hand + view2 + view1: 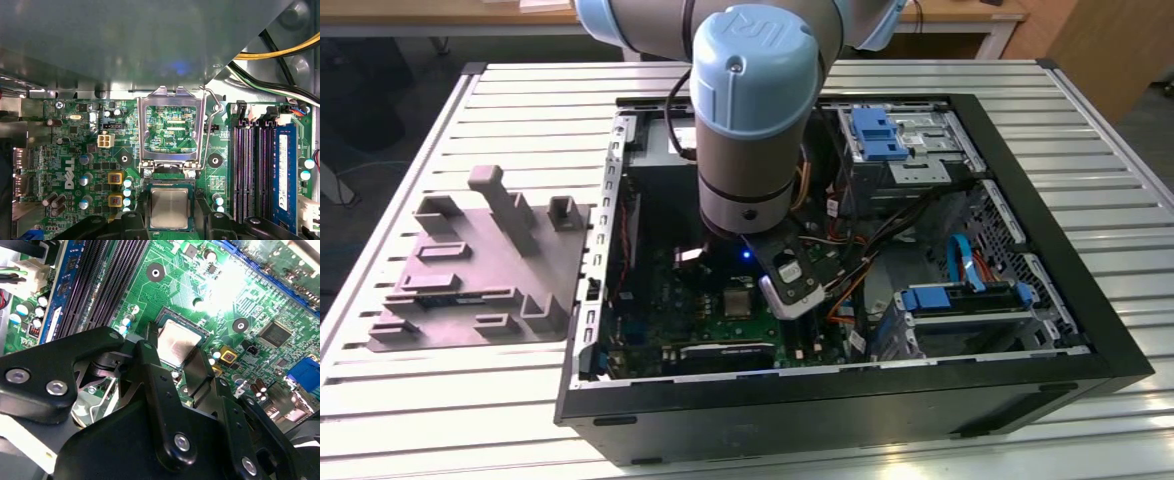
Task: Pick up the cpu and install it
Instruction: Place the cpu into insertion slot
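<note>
The cpu [170,207], a flat square chip with a silvery top, lies level over the dark socket of the green motherboard [75,150]. My gripper [170,222] straddles it, one black finger [131,221] on each side. In the second wrist view the cpu [176,340] sits between the fingers [150,357], which stand at two opposite edges; my gripper [176,354] is not yet shut on it. The socket's metal load plate [170,95] stands hinged open beyond the chip. In the exterior view my arm [747,150] reaches down into the open computer case [1067,260].
The socket lever [215,107] is swung out beside the load plate. Memory slots [250,170] run along one side of the socket. Cables [854,255] and blue drive brackets [874,130] crowd the case. A grey moulded holder [474,265] stands on the table at the exterior view's left.
</note>
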{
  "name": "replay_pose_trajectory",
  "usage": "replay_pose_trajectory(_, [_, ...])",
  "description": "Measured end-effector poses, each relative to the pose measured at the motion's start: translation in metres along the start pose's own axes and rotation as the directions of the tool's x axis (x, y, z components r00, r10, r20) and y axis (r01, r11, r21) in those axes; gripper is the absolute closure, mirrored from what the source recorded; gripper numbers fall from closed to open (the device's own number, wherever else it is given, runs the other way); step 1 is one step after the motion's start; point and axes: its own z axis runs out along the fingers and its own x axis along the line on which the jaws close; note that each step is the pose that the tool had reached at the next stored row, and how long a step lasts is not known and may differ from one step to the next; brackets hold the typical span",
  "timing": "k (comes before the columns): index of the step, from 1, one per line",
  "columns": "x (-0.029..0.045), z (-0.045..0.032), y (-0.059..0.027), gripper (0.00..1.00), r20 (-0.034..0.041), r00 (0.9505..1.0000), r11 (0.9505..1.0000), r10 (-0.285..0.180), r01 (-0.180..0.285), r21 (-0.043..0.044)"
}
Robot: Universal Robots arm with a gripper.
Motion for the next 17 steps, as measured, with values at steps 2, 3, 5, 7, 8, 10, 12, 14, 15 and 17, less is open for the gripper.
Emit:
replay_pose_trajectory(2, [0.0, 0.0001, 0.0, 0.52, 0.0001, 1.0, 1.0, 0.0, 0.0, -0.0003])
replay_pose_trajectory(3, [0.0, 0.0005, 0.0, 0.52, 0.0001, 1.0, 1.0, 0.0, 0.0, -0.0013])
replay_pose_trajectory(5, [0.0, 0.0014, -0.0001, 0.53, 0.0, 1.0, 1.0, 0.0, 0.0, -0.0054])
replay_pose_trajectory(7, [0.0, 0.0013, -0.0001, 0.59, -0.0002, 1.0, 1.0, 0.0, 0.0, -0.0054])
replay_pose_trajectory(8, [0.0, 0.0013, -0.0001, 0.59, -0.0002, 1.0, 1.0, 0.0, 0.0, -0.0055])
replay_pose_trajectory(10, [0.0, 0.0014, -0.0001, 0.59, -0.0001, 1.0, 1.0, 0.0, 0.0, -0.0057])
replay_pose_trajectory(12, [-0.0001, 0.0015, -0.0001, 0.59, -0.0001, 1.0, 1.0, -0.002, 0.002, -0.0058])
replay_pose_trajectory(14, [-0.0001, 0.0015, -0.0001, 0.59, -0.0001, 1.0, 1.0, -0.002, 0.002, -0.0057])
replay_pose_trajectory(15, [-0.0001, 0.0015, -0.0001, 0.59, -0.0002, 1.0, 1.0, -0.002, 0.002, -0.0057])
replay_pose_trajectory(17, [-0.0001, 0.0016, 0.0, 0.58, 0.0002, 1.0, 1.0, -0.002, 0.002, -0.0062])
